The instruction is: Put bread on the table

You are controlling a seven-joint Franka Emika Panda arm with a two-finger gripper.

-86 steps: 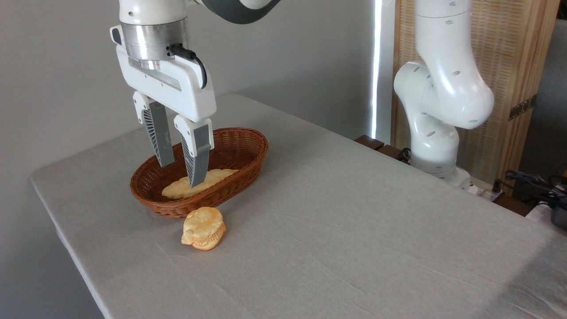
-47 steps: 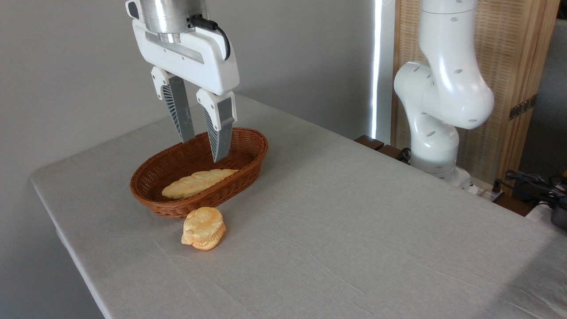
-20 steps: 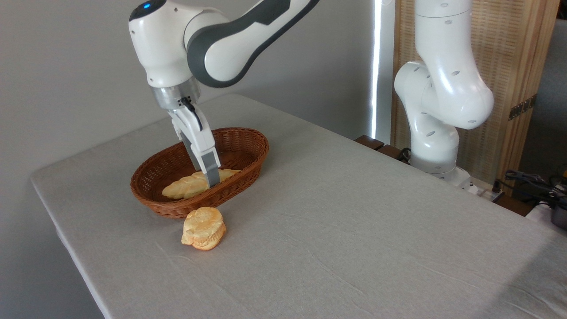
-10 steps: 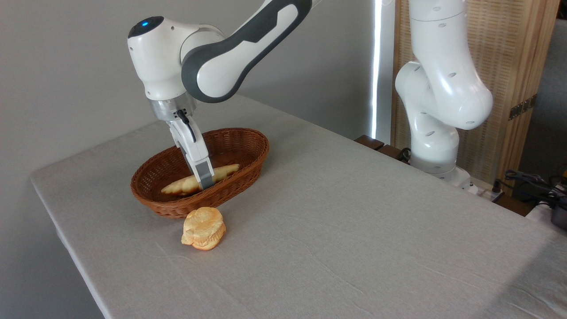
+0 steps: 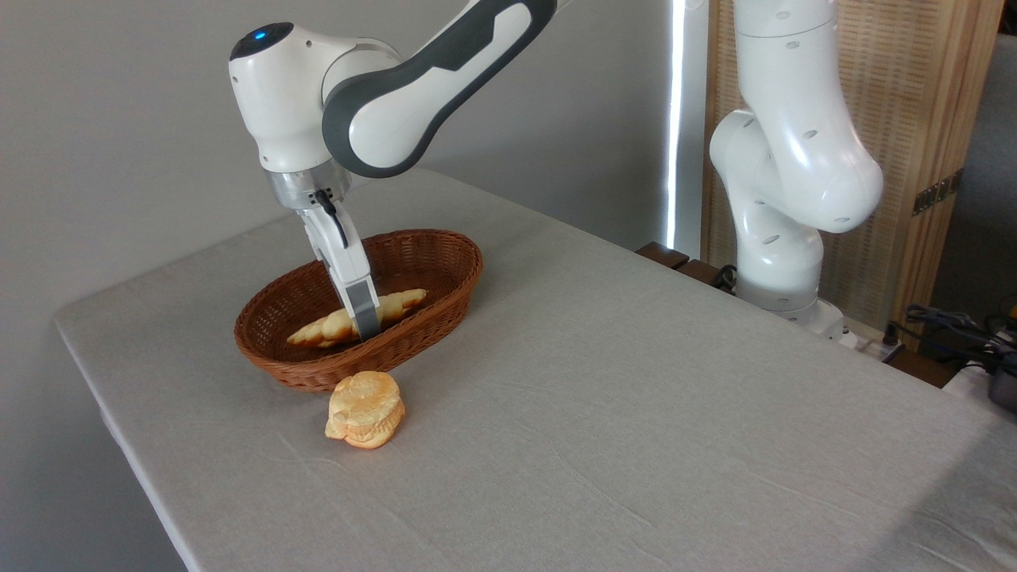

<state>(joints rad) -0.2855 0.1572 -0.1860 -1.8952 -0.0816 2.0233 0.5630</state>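
Note:
The bread (image 5: 400, 302), a long pale braided loaf, is inside the brown wicker basket (image 5: 454, 253) at the table's (image 5: 604, 413) back left. My gripper (image 5: 365, 327) reaches down into the basket, seen edge-on, and is starting to close on the loaf near its middle. The front finger (image 5: 364, 306) hides the loaf's centre. The loaf sits tilted.
A short round golden bun (image 5: 365, 410) lies on the cloth just in front of the basket. The arm's white base (image 5: 783, 254) stands past the table's far right edge, with a wooden screen (image 5: 922, 103) behind it.
The gripper turned edge-on, came down into the basket and began to close on the loaf. In the last half second the loaf tilted slightly.

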